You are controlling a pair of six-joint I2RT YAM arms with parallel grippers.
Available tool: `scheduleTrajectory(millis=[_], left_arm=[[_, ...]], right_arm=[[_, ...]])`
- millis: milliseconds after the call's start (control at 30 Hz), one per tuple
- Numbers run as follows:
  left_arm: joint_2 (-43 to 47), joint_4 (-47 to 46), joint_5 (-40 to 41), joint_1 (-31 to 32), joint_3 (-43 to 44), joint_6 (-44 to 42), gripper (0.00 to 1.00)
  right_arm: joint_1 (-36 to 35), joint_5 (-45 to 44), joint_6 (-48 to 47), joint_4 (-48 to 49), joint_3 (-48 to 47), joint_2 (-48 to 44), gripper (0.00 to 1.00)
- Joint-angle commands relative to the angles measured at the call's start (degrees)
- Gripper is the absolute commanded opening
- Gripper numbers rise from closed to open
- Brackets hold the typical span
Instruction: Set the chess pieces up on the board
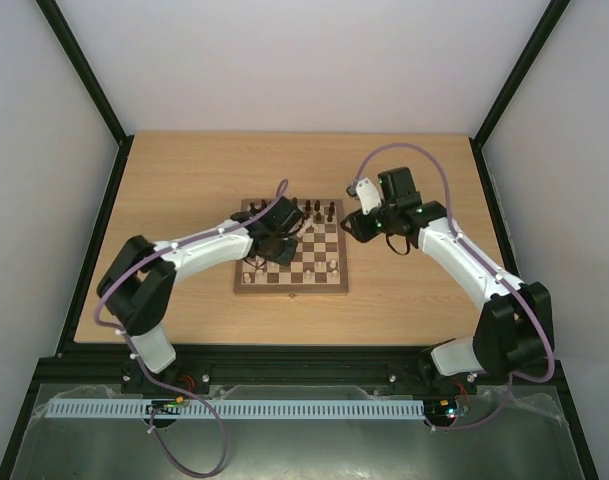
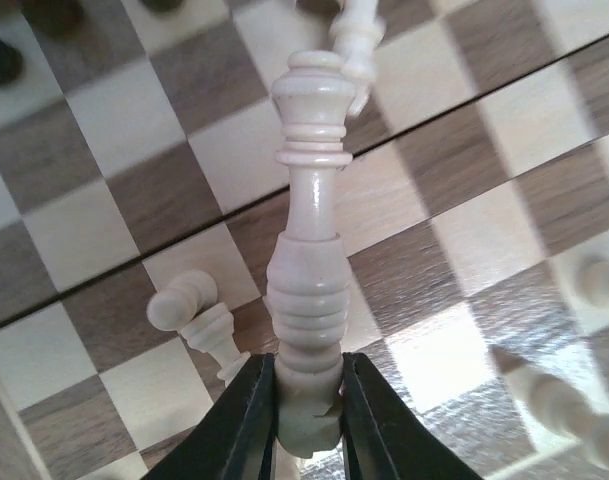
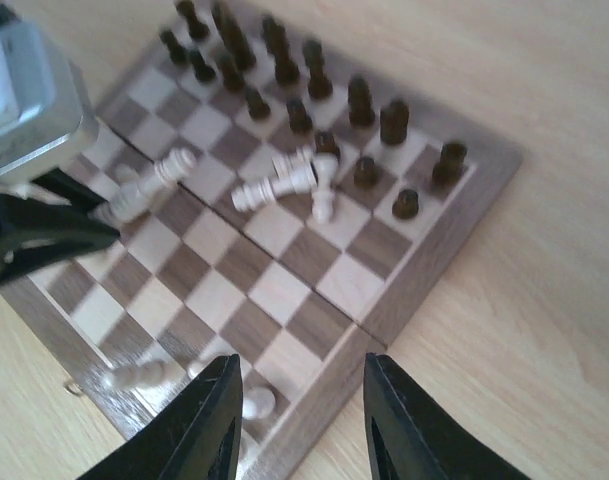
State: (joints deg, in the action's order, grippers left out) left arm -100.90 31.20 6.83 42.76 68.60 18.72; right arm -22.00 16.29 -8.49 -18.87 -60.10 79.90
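Chess pieces on the board: dark ones upright, several cream toppled.

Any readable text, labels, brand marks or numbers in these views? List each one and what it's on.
None readable in any view.
The board: plain border, no printed coordinates where it shows.
The cream piece in the left pincer: unmarked.

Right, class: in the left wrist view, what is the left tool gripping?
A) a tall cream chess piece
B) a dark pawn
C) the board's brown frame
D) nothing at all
A: the left tool is shut on one end of a tall cream chess piece, with the board behind it.
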Motion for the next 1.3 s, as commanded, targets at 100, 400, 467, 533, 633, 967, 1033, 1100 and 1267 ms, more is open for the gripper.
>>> scheduleTrajectory(millis=[100, 400, 467, 533, 633, 967, 1033, 1100, 1267], left_arm=[[10.64, -10.55, -5.93, -0.31, -4.77, -4.9, 0.02], [16.79, -16.61, -14.31, 0.17, -8.74, -8.12, 0.03], [16.87, -16.76, -14.92, 0.44, -8.75, -8.33, 0.02], [16.81, -16.79, -15.52, 0.61, -8.76, -8.58, 0.02], [16.75, -16.96, -16.15, 0.98, -8.77, -8.77, 0.03], [16.33, -16.84, -17.57, 1.27, -8.6, -9.3, 0.03], [16.02, -16.75, -17.73, 1.36, -8.47, -9.32, 0.02], [15.9, -16.7, -17.97, 1.31, -8.32, -9.45, 0.02], [16.0, -16.52, -17.94, 1.45, -8.36, -9.62, 0.02]], right_arm=[[2.66, 14.75, 2.7, -10.73, -11.47, 5.01, 0.4], [2.66, 30.97, 4.89, -16.99, -20.07, 14.36, 0.46], [2.66, 32.88, 5.55, -17.29, -20.82, 15.83, 0.47], [2.66, 34.74, 6.2, -17.43, -21.33, 17.14, 0.47], [2.58, 37.36, 6.29, -18.34, -22.39, 19.14, 0.48], [2.29, 40.61, 5.75, -19.47, -23.3, 22.19, 0.39], [2.24, 40.9, 5.72, -19.45, -23.39, 22.52, 0.35], [2.28, 41.14, 5.77, -19.32, -23.38, 22.71, 0.3], [2.29, 41.37, 5.94, -19.18, -23.43, 23.34, 0.25]])
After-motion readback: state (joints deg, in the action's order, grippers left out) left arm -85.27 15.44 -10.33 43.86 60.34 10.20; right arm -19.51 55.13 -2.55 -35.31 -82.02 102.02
